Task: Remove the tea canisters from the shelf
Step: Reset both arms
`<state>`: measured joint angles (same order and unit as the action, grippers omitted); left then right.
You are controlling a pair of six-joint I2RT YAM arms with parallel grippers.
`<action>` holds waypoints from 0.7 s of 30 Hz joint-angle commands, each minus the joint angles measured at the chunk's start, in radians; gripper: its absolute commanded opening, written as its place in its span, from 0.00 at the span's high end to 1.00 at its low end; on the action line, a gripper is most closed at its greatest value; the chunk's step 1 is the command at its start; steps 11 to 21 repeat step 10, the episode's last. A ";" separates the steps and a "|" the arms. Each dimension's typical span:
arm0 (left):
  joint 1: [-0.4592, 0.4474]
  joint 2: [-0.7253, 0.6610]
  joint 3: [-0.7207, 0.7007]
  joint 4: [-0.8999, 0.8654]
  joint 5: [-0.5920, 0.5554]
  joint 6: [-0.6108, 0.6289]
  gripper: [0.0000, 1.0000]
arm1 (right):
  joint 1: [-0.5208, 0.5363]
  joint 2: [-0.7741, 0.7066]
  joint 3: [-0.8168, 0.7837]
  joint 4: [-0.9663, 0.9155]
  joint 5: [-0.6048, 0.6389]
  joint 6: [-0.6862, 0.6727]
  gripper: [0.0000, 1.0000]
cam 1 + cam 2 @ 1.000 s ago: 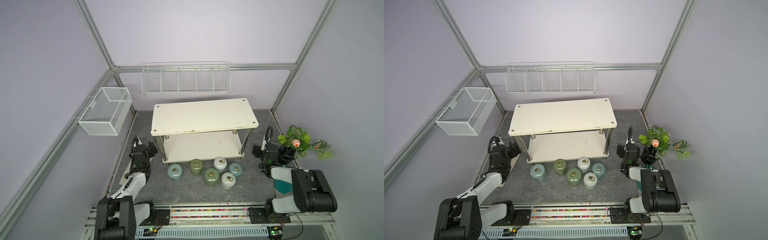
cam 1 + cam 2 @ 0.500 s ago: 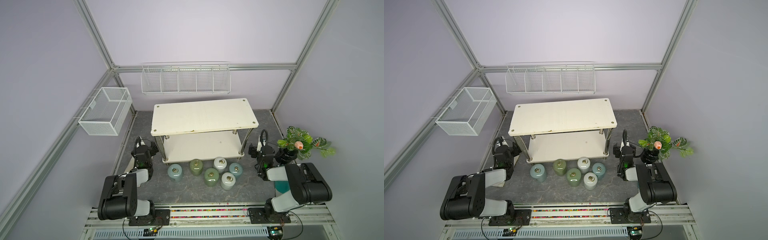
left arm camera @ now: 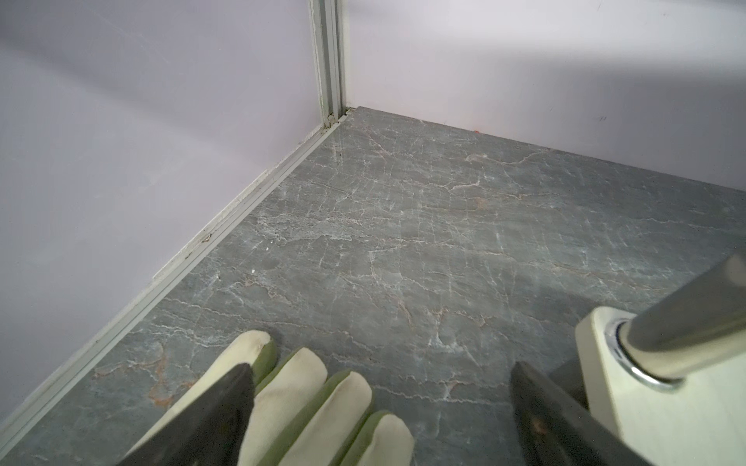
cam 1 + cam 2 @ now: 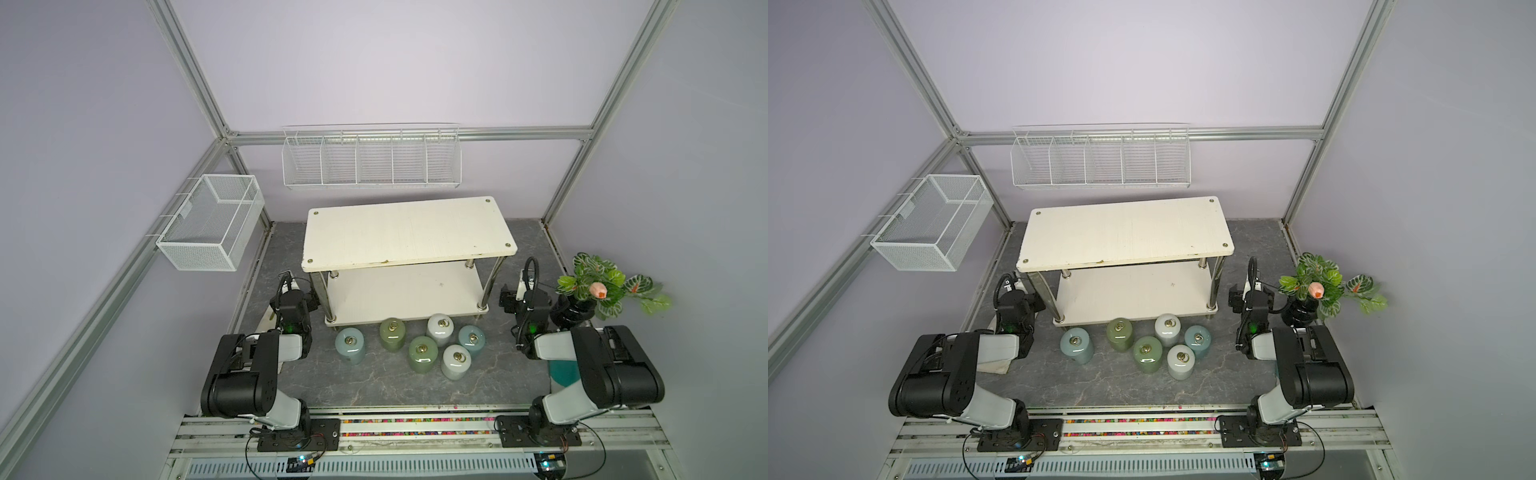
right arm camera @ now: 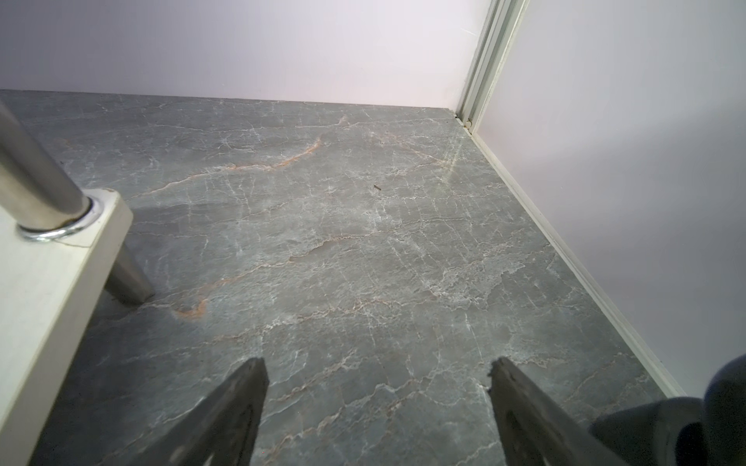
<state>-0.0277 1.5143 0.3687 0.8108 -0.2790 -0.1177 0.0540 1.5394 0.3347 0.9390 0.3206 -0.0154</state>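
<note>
Several tea canisters stand on the grey floor in front of the shelf (image 4: 407, 232) (image 4: 1125, 232): pale blue (image 4: 350, 345) (image 4: 1075, 345), olive green (image 4: 392, 332) (image 4: 1119, 332) and white (image 4: 440, 328) (image 4: 1168, 328) among them. Both shelf boards are bare. My left gripper (image 4: 297, 291) (image 3: 379, 367) is open beside the shelf's front left leg (image 3: 686, 322), low over a glove. By the front right leg (image 5: 32, 181), my right gripper (image 4: 509, 297) (image 5: 378, 359) is open over bare floor. Neither holds anything.
A cream and green glove (image 3: 298, 387) lies on the floor under the left gripper. A black pot (image 4: 575, 313) (image 5: 706, 423) with a plant (image 4: 598, 291) stands just right of the right gripper. A wire rack (image 4: 370, 160) and a mesh basket (image 4: 212, 222) hang on the walls.
Both grippers have moved only slightly. The grippers are still low beside the shelf's front legs and stay open. The canisters have not moved.
</note>
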 commanded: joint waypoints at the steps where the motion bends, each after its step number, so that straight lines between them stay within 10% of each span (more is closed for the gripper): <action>1: -0.002 -0.016 0.023 0.001 -0.013 0.020 0.00 | -0.003 -0.005 0.012 0.001 -0.006 0.007 0.11; 21: -0.009 -0.014 0.032 -0.011 -0.024 0.023 0.00 | -0.009 -0.006 0.016 -0.006 -0.020 0.010 0.11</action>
